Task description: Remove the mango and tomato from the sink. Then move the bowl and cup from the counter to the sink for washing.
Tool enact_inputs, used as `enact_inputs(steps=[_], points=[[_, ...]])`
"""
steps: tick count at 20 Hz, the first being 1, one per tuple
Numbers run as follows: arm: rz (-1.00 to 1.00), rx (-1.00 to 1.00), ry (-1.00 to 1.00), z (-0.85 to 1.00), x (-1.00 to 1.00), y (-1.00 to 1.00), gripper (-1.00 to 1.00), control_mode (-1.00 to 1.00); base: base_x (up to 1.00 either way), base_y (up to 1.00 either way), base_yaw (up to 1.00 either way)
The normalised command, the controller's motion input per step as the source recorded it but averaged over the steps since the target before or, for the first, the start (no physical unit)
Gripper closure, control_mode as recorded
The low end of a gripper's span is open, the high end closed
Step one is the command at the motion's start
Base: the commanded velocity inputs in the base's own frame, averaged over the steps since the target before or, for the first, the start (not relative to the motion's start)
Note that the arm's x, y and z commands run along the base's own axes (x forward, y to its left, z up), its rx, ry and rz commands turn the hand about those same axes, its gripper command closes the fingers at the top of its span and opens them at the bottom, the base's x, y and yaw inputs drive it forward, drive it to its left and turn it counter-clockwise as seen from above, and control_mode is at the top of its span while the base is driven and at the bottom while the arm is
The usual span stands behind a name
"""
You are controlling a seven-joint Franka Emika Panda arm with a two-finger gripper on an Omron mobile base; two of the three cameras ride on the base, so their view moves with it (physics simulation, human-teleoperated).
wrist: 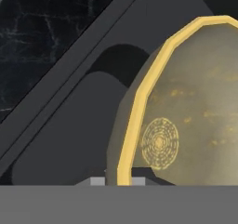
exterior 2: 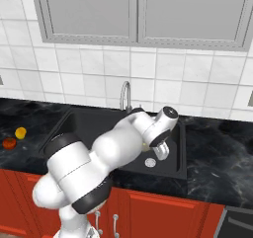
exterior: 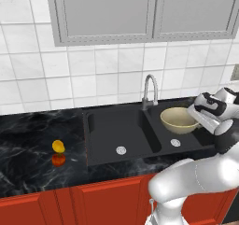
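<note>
Jaws clamped on the rim of the bowl (exterior: 179,120), which hangs tilted over the right basin of the sink (exterior: 112,126); in the hand view the rim (wrist: 139,97) runs down to the fingertips at the bottom edge, with a round yellow pattern on the pale inside. From the left base view the gripper (exterior: 195,113) meets the bowl at its right edge.

Black marbled table (exterior: 32,144), glossy with pale veins, carries everything, above red cabinet fronts (exterior: 70,200). White square wall tiles (exterior: 93,74) rise behind it, with 2 grey cupboard doors (exterior: 107,9) overhead.

Sink: matte black, 2 rectangular basins, 2 round silver drains (exterior: 121,150), 1 curved silver faucet (exterior: 149,91) at the back. Left basin holds nothing but its drain.

Bowl: 1, wide, shallow, round, tan-yellow outside with a brighter yellow rim and paler inside.

Mango (exterior: 58,146): 1, small, rounded, yellow-orange, on the table left of the sink. Tomato (exterior: 58,159): 1, small, round, red-orange, just in front of the mango, so close I cannot tell whether they touch.
</note>
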Motion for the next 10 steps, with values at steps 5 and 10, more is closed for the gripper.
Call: enact_inputs(steps=[5,10], points=[[0.08,-0.01,0.07,-0.17,0.22,0.08,1.00,-1.00,0.00,0.00,0.00],[0.01,-0.03,0.14,-0.12,0.21,0.02,1.00,-1.00,0.00,0.00,0.00]])
